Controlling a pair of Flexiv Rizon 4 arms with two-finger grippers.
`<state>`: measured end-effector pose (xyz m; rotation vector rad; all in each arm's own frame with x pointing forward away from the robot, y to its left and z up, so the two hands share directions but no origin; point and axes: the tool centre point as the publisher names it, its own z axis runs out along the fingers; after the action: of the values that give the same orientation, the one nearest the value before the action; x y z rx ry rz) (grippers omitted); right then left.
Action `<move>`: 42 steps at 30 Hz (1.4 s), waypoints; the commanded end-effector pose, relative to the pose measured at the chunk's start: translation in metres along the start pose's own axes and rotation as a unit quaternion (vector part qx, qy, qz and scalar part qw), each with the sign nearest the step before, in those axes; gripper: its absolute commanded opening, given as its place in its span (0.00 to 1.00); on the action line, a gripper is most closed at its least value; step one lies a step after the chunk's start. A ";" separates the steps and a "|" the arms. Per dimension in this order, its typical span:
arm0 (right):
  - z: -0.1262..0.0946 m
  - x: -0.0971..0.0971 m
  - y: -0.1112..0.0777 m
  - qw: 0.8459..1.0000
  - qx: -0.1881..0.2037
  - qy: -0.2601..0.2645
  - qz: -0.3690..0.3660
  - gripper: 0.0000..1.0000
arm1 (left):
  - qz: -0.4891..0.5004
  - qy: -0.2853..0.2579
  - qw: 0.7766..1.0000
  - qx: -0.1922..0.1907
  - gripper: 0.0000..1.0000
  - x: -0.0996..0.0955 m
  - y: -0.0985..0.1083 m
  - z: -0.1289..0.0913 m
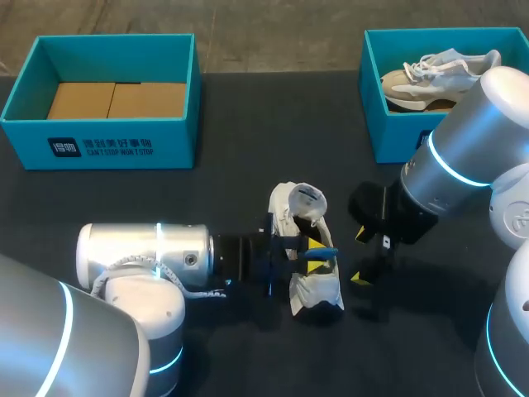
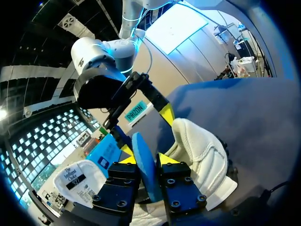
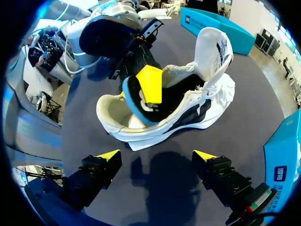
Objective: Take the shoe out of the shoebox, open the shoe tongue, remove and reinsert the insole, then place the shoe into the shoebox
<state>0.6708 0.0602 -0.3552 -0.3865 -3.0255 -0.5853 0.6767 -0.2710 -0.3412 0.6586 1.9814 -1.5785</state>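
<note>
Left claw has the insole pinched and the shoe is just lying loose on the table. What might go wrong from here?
1. The right claw is open and clear of the shoe, so nothing pins it; it may drag along with the insole.
2. The left claw holds only the insole's edge, which could slip or buckle.

Bare desk [image 1: 248, 124] lies open beyond the shoe [image 1: 318, 291]. The left end effector [image 1: 314, 255], clamped on the insole [image 2: 143, 165], blocks its left flank; the right end effector [image 1: 361, 256], spread, crowds its right.
</note>
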 end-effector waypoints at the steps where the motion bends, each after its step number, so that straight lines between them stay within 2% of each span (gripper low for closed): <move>1: 0.001 0.001 0.000 1.000 0.001 -0.001 0.000 1.00 | 0.003 -0.004 1.000 0.007 0.22 0.002 -0.007 -0.009; 12: 0.001 0.001 0.000 1.000 0.001 -0.001 0.000 1.00 | 0.005 0.003 1.000 0.023 0.22 0.003 -0.018 -0.012; 16: 0.001 0.001 0.000 1.000 0.001 -0.001 0.000 1.00 | 0.007 0.004 1.000 0.026 0.19 0.005 -0.017 -0.014; 19: 0.001 0.001 0.000 1.000 0.001 -0.001 0.000 1.00 | 0.010 0.008 1.000 0.026 0.00 0.007 -0.016 -0.014; 29: 0.001 0.001 0.000 1.000 0.001 -0.001 0.000 1.00 | 0.025 0.020 0.999 0.024 0.00 0.008 -0.007 -0.008; 38: 0.001 0.001 0.000 1.000 0.001 -0.001 0.000 1.00 | 0.010 0.018 1.000 -0.022 0.00 0.002 0.013 -0.005; 42: 0.001 0.001 0.000 1.000 0.001 -0.001 0.000 1.00 | 0.006 0.020 0.999 -0.027 0.00 0.003 0.018 -0.006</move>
<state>0.6708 0.0602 -0.3552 -0.3864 -3.0255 -0.5854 0.6831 -0.2576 -0.3521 0.6827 2.0241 -1.5205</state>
